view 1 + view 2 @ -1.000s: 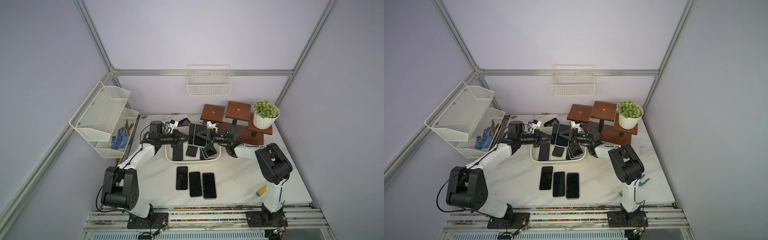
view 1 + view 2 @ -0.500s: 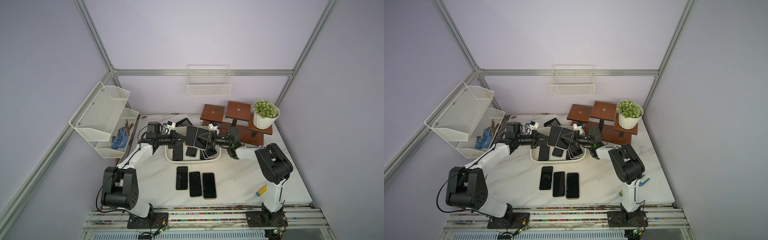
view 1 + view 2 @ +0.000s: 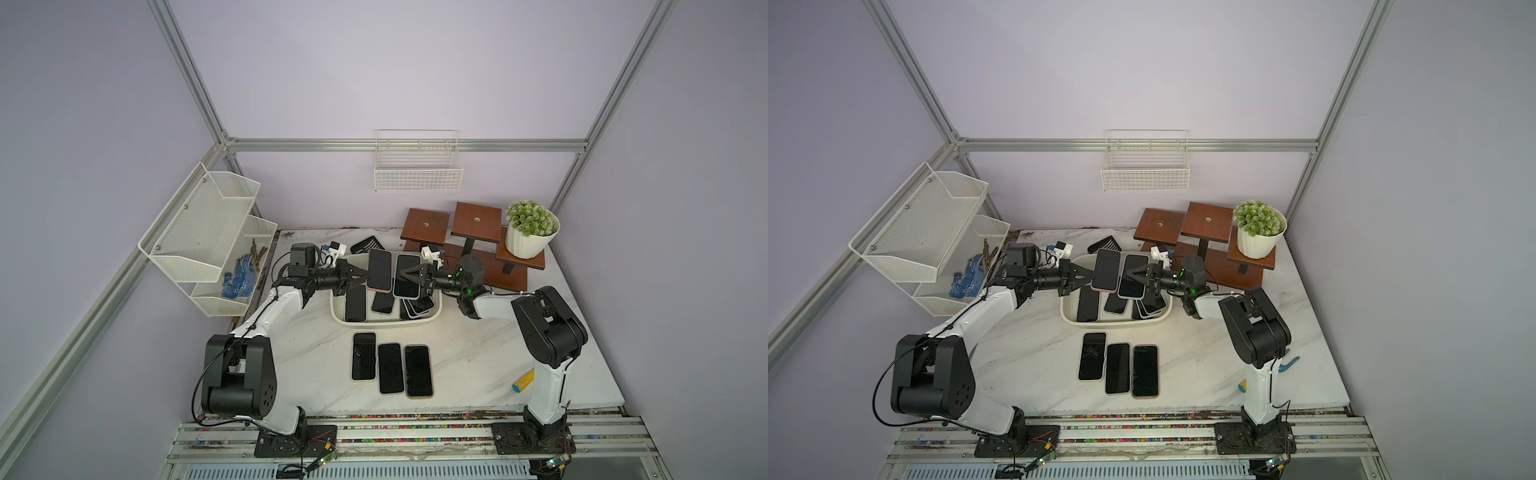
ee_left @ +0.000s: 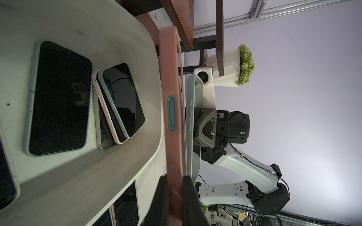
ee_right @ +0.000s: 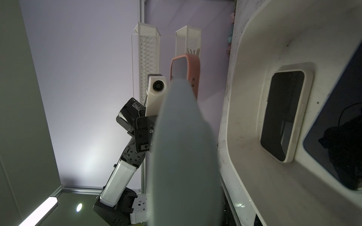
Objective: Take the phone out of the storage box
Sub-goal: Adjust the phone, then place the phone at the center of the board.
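Mid-frame: pink-cased phone (image 3: 379, 270) clamped by left gripper (image 3: 363, 276), grey-cased phone (image 3: 408, 262) by right gripper (image 3: 402, 276), at long edges; judged stiff, slick.

The left arm (image 3: 276, 305) and the right arm (image 3: 496, 306) have white shells and large black joint blocks. The left gripper (image 3: 363, 276) and the right gripper (image 3: 403, 276) are black. A thin black cable (image 3: 193, 401) loops at lower left in a top view. Two silver screws (image 4: 212, 121) and a green light (image 4: 242, 133) mark the right wrist.
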You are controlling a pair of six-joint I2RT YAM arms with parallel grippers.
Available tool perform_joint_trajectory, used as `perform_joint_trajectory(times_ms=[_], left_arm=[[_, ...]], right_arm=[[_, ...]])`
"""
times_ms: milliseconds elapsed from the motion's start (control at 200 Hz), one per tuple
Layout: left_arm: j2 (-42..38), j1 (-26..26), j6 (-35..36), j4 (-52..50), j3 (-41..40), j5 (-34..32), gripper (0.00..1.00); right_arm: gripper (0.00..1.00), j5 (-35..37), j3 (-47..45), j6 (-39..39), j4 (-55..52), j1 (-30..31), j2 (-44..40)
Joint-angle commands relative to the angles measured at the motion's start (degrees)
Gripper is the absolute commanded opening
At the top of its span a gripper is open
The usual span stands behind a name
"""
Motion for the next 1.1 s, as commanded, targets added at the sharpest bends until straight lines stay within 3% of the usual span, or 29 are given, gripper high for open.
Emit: perform_joint_trajectory(times_ms=[0, 85, 165, 220, 365, 480, 615, 805, 1095], left_arm=[[-4.93, 1.13, 1.8, 3.21, 1.1, 2.97, 0.0], [-5.73, 1.14, 1.21, 3.85, 0.02, 3.17, 0.0], [-5.87, 1.06, 0.93, 4.01, -0.92, 3.4, 0.0], [-8.65, 0.75, 0.67, 3.96, -1.84, 3.21, 0.0], [-12.32, -2.8, 0.04, 4.0, -5.65, 0.78, 0.0], [-15.18, -6.93, -0.81, 3.91, -8.81, -2.06, 0.0], [-17.22, -10.63, -1.78, 3.87, -11.46, -3.98, 0.0], [-17.49, -12.4, -2.16, 3.29, -12.85, -3.86, 0.0], [-15.66, -12.51, -0.8, 1.12, -9.45, -3.01, 0.0]], right_arm=[[0.11, -1.6, -1.88, -2.03, 1.21, -2.33, -4.69], [0.1, -2.96, -3.05, -4.29, -2.57, -3.72, -7.6], [0.08, -4.91, -3.21, -11.89, -13.45, -4.37, -12.07], [0.08, -5.6, -2.58, -21.27, -26.13, -4.55, -16.04], [0.07, -0.16, 3.74, -55.45, -74.93, -4.73, -24.77], [0.06, 7.25, 3.15, -68.89, -95.0, -4.82, -28.1], [0.05, 12.01, -5.55, -71.3, -99.14, -4.81, -35.19], [0.04, 13.91, -16.88, -66.85, -96.21, -4.73, -41.41], [0.04, 14.62, -21.59, -63.82, -89.59, -3.14, -37.56]])
